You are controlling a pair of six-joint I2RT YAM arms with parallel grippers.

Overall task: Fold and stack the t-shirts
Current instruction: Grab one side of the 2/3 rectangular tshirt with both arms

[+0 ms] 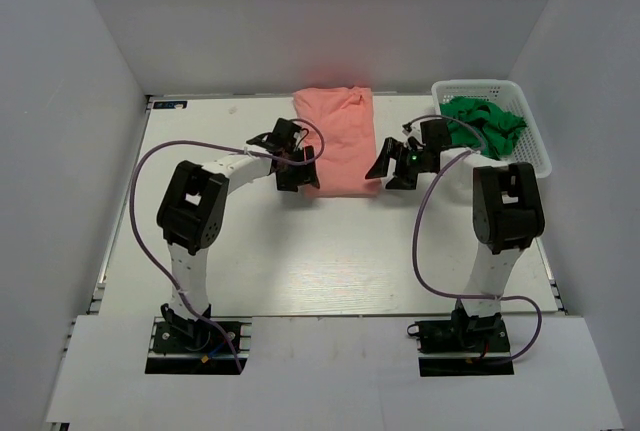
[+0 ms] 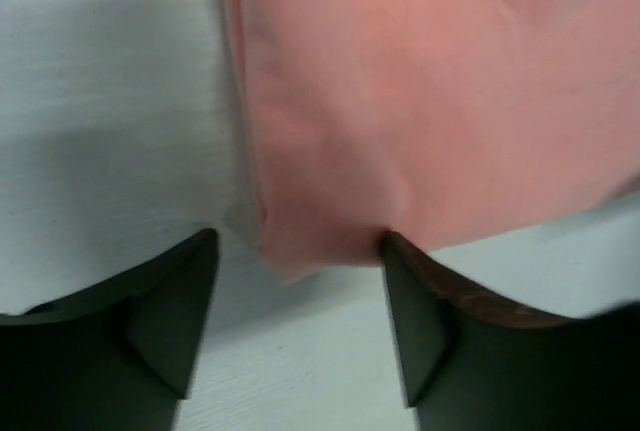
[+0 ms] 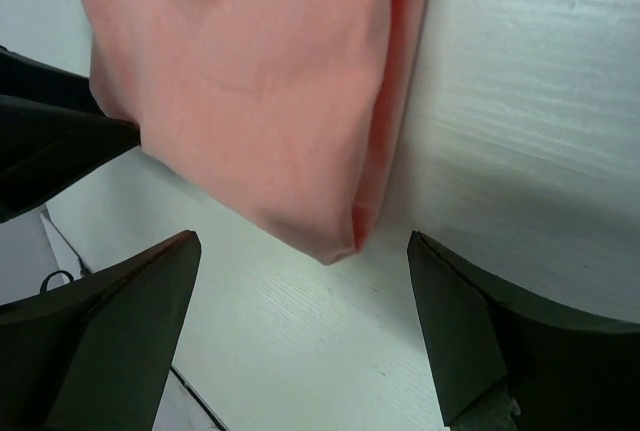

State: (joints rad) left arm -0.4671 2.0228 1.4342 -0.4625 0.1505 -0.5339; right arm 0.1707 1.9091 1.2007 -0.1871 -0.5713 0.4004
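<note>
lying folded at far middle of surface (image 1: pixel 320 251): salmon-pink shirt (image 1: pixel 335 136). left claw (image 1: pixel 298 179) and right claw (image 1: pixel 390 173) both spread apart at its near corners. green garment (image 1: pixel 485 123) heaped in white basket (image 1: pixel 535 156), far right.

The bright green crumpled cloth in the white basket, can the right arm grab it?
Probably yes. The bright green crumpled cloth lies uncovered in the open-topped white plastic lattice basket, close beside the right arm, whose jaws stand open and empty.
</note>
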